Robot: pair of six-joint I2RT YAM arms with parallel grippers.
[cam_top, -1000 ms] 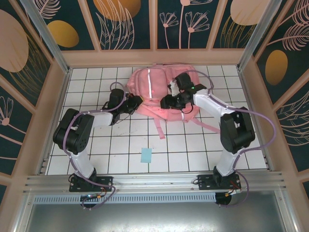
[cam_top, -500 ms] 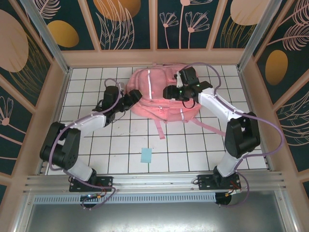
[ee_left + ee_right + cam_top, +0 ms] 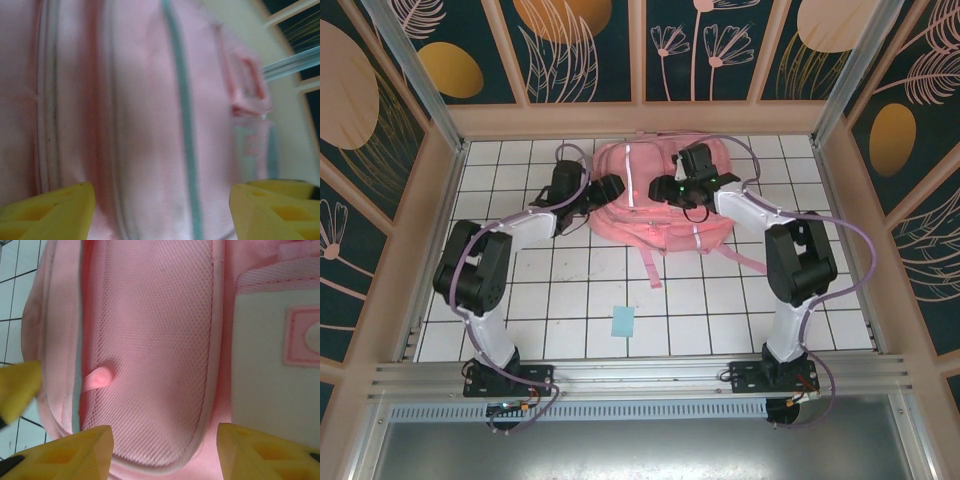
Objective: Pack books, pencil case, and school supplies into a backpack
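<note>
Seeing a white tiled table (image 3: 540, 300) with thin dark grout lines, walled in by pale wooden rails.

Finding the backpack (image 3: 650, 215) lying flat at the far middle of it: large, rounded, soft pink fabric, with a shiny pale strip (image 3: 630, 172) running near to far down its left half and narrow pink straps (image 3: 650, 265) trailing toward the near side.

Reaching in from the left with the left gripper (image 3: 611, 188), at the backpack's left flank, just beside the strip. Showing blocky yellow fingertips (image 3: 50, 212) spread wide in the left wrist view, with blurred pink cloth and seams between and beyond them, clamping nothing.

Reaching in from the right with the right gripper (image 3: 662, 190), over the backpack's upper middle, close to the left gripper but apart from it. Standing partly open, yellow pads (image 3: 80, 452) either side of a pink mesh pocket with a rolled edge, gripping nothing.

Noting a smooth white panel (image 3: 260, 365) with a pink-framed badge right of the mesh.

Lying alone near the table's near middle, well apart from both grippers: the small light-blue square pad (image 3: 623, 321), flat and thin.

Poking up from the mesh: a small rounded pink zip pull (image 3: 97, 380).
</note>
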